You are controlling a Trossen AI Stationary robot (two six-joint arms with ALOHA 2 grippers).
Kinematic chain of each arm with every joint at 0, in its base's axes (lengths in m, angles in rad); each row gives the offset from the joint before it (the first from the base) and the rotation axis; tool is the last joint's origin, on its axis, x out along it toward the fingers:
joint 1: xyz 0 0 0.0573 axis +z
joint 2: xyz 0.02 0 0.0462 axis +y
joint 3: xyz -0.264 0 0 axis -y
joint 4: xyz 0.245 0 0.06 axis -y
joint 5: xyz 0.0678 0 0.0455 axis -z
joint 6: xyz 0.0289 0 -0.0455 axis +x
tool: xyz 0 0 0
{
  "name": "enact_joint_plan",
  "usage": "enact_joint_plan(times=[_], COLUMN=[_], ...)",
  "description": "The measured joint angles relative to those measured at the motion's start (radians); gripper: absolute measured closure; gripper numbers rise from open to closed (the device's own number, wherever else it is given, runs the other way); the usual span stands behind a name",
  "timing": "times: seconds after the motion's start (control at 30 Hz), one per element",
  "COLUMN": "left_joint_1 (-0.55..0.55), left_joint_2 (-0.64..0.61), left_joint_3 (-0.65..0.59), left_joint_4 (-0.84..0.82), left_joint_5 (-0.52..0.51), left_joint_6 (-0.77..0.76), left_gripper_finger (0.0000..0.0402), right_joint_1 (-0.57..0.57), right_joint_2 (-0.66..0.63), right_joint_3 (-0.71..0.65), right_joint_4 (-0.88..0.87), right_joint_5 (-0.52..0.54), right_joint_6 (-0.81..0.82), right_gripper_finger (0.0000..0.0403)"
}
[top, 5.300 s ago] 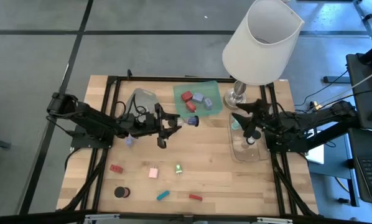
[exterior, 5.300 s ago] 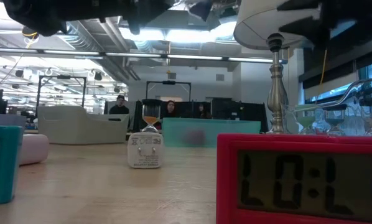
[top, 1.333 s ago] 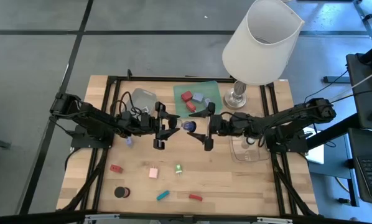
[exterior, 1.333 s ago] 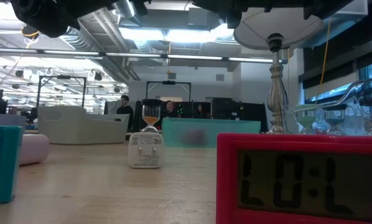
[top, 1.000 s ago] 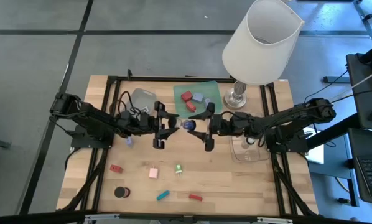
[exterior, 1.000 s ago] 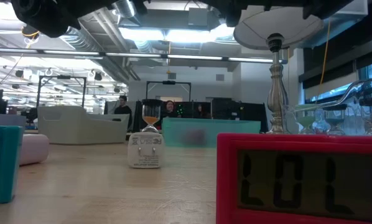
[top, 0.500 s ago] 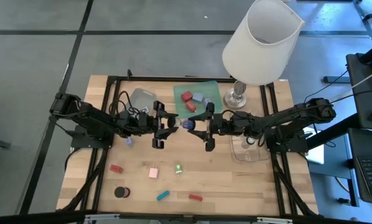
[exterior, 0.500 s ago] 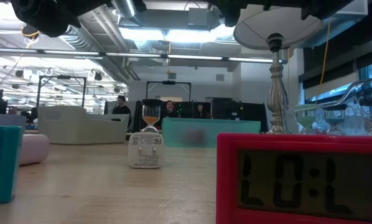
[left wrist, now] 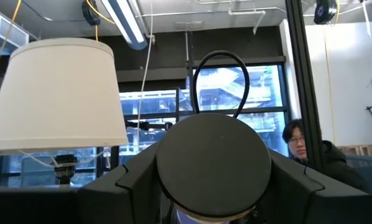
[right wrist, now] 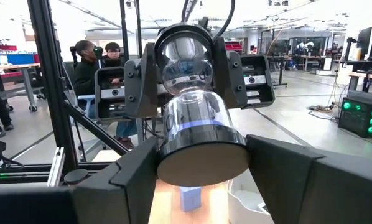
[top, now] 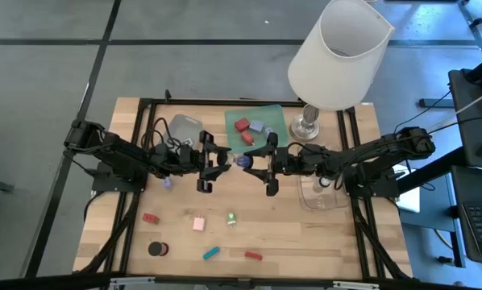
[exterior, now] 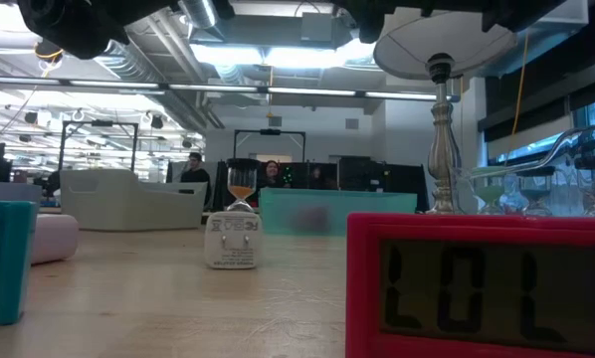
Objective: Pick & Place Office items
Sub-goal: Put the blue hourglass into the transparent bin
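Hourglass (top: 242, 161), centre of high view, above table (top: 322, 234): long axis horizontal, ends pointing left-right. Left gripper (top: 218, 161) & right gripper (top: 260, 162) each clamped on one end cap.

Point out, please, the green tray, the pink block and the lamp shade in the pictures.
green tray (top: 276, 114): high view, bare corner of its floor.
pink block (top: 198, 223): high view, middle of its top.
lamp shade (top: 331, 68): high view, outer white wall.
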Motion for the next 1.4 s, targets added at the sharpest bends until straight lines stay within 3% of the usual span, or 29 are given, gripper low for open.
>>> enact_joint_plan(times=[0.43, 0.6, 0.87, 1.1, 1.3, 1.4], left_joint_1=[-0.010, -0.010, -0.010, -0.010, -0.010, -0.009], left_joint_2=[0.001, 0.001, 0.001, 0.001, 0.001, 0.001], left_joint_3=[0.000, 0.000, 0.000, 0.000, 0.000, 0.000], left_joint_4=[-0.061, -0.144, -0.284, -0.370, -0.437, -0.466], left_joint_5=[0.009, -0.045, -0.097, -0.098, -0.134, -0.174], left_joint_6=[-0.074, -0.147, -0.231, -0.248, -0.248, -0.248], left_gripper_finger=[0.0117, 0.0099, 0.0103, 0.0103, 0.0103, 0.0103], right_joint_1=[0.000, -0.003, -0.003, 0.015, 0.058, 0.088], right_joint_2=[-0.003, -0.074, -0.318, -0.442, -0.431, -0.426], right_joint_3=[0.000, 0.000, 0.003, 0.188, 0.328, 0.353], right_joint_4=[-0.001, -0.134, -0.643, -1.368, -1.901, -2.084], right_joint_5=[0.016, 0.086, 0.200, 0.199, 0.027, -0.054], right_joint_6=[-0.043, -0.068, 0.126, 0.503, 0.854, 1.026], right_gripper_finger=[0.0187, 0.0187, 0.0182, 0.0181, 0.0180, 0.0179])
